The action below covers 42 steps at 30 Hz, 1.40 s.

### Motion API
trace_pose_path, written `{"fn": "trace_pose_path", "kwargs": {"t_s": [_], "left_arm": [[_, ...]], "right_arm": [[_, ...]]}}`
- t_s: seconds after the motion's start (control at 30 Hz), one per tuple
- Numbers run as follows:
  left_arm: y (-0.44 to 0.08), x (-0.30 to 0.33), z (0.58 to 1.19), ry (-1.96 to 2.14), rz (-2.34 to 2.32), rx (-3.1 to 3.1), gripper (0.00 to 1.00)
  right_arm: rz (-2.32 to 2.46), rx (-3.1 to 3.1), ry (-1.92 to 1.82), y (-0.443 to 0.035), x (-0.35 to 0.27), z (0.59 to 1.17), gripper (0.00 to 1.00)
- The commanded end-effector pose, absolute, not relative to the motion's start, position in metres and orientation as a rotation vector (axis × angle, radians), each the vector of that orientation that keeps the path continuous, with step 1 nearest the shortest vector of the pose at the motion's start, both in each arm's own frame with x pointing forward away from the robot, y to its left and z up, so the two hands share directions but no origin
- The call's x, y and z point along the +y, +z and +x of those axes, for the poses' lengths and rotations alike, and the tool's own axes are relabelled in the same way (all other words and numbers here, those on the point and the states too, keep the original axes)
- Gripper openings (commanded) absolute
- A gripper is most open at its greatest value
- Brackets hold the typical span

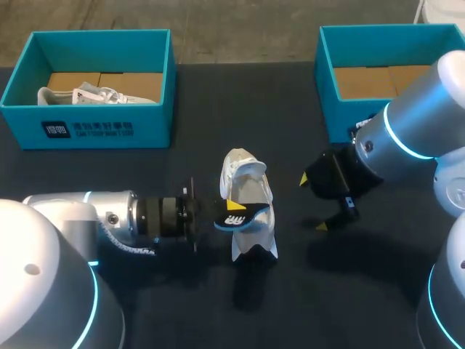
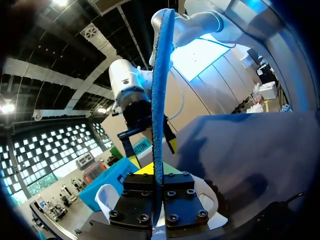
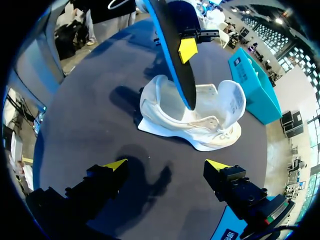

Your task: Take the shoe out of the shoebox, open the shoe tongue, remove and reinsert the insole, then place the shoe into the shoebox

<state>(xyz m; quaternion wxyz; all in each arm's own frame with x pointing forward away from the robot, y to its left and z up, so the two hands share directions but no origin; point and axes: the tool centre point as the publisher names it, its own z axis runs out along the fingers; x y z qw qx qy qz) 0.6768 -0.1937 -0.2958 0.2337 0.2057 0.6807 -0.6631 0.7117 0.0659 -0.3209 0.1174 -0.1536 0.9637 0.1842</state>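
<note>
A white shoe (image 1: 249, 190) lies on the dark table at the middle, its opening facing up. My left gripper (image 1: 231, 212) is shut on a blue-and-black insole (image 1: 240, 217) just above the shoe. In the left wrist view the insole (image 2: 160, 90) stands on edge between the gripper's (image 2: 158, 175) fingers. In the right wrist view the insole's (image 3: 172, 40) tip dips into the shoe's (image 3: 200, 125) opening. My right gripper (image 1: 314, 202) hovers open to the right of the shoe, nothing between its fingers.
A teal shoebox (image 1: 22, 83) at the back left holds another white shoe (image 1: 94, 94). A second teal shoebox (image 1: 327, 65) stands at the back right, partly behind my right arm. That left box (image 3: 252, 85) shows beyond the shoe in the right wrist view.
</note>
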Motion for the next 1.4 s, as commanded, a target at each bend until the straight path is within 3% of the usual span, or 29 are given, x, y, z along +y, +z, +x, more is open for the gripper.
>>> {"fn": "trace_pose_path", "kwargs": {"t_s": [0.03,1.4], "left_arm": [[-0.301,-0.199,0.680,-1.839,0.565,1.857,0.00],[-0.320,-0.207,0.693,-1.866,0.531,1.860,0.00]], "right_arm": [[-0.447,2.819,0.537,-0.321,0.067,0.711,1.00],[-0.447,2.819,0.537,-0.321,0.067,0.711,1.00]]}}
